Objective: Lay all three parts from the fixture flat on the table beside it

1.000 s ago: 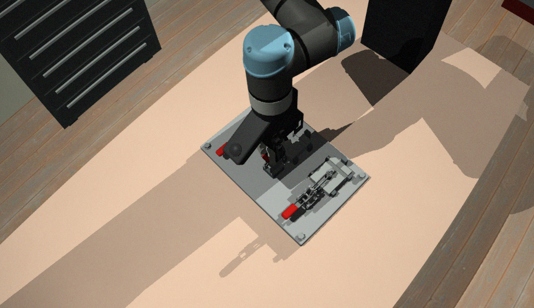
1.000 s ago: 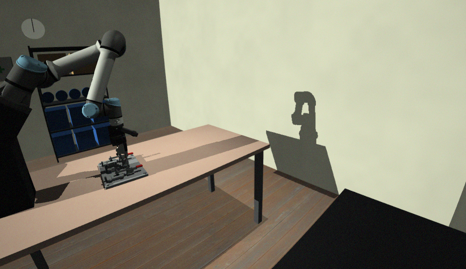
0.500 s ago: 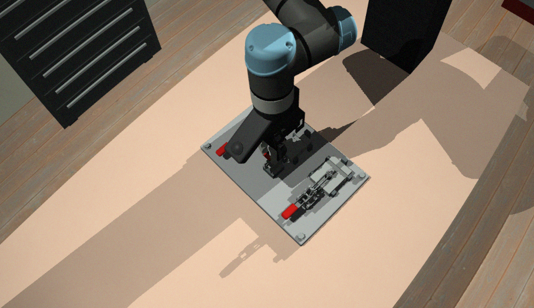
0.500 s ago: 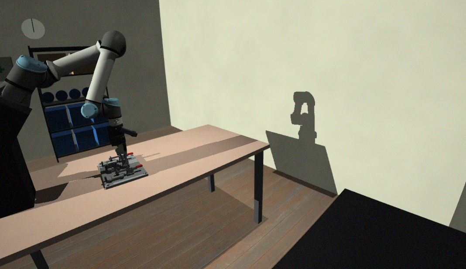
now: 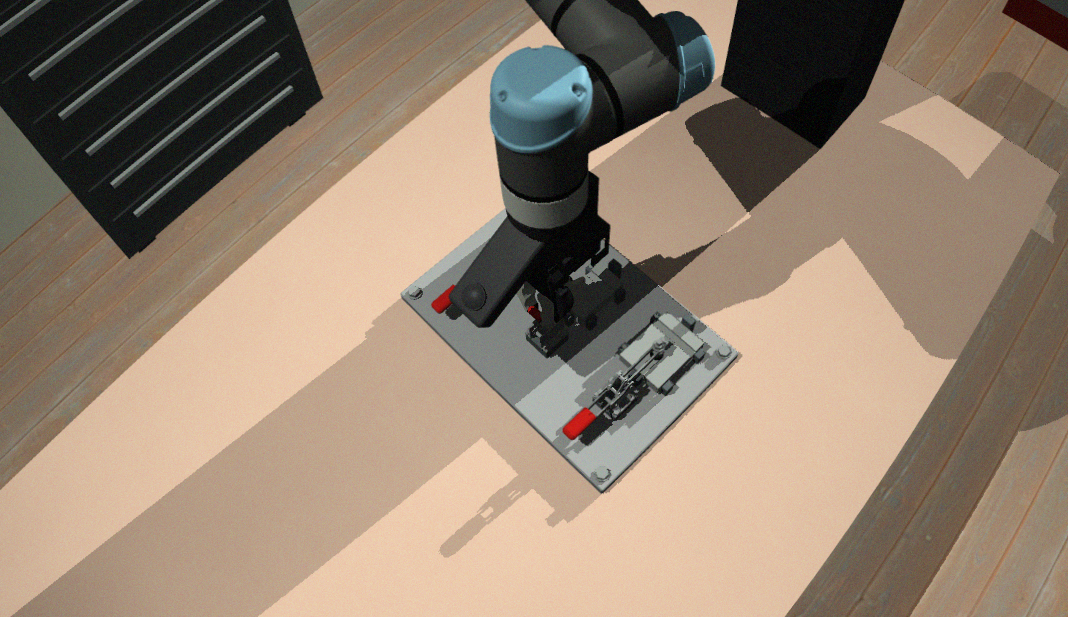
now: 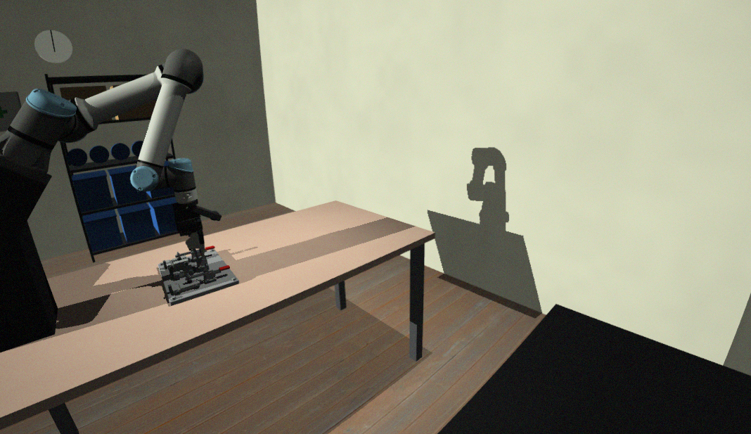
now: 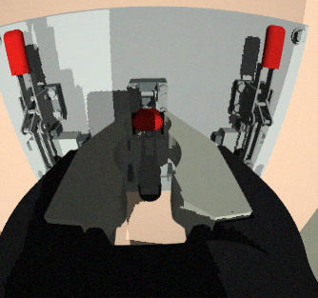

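Observation:
The grey fixture plate [image 5: 504,358] [image 6: 226,281] [image 7: 190,42] lies on the table and carries three toggle clamps. My gripper [image 5: 545,312] [image 6: 195,239] [image 7: 148,113] stands over the plate's middle and is shut on the middle clamp's red handle [image 7: 148,119] [image 5: 534,312], which is raised upright. The near clamp's red handle [image 5: 578,424] [image 7: 273,47] lies flat, and its lever presses on a light grey part [image 5: 665,352]. The far clamp's red handle [image 5: 443,299] [image 7: 15,51] also lies flat. The parts under the middle and far clamps are mostly hidden by my arm.
The tan table [image 5: 787,453] [image 6: 310,230] spreads around the plate. A black drawer cabinet [image 5: 149,67] stands on the floor to the left, and a black base block [image 5: 811,27] stands at the table's far end. A blue bin shelf [image 6: 105,196] stands behind.

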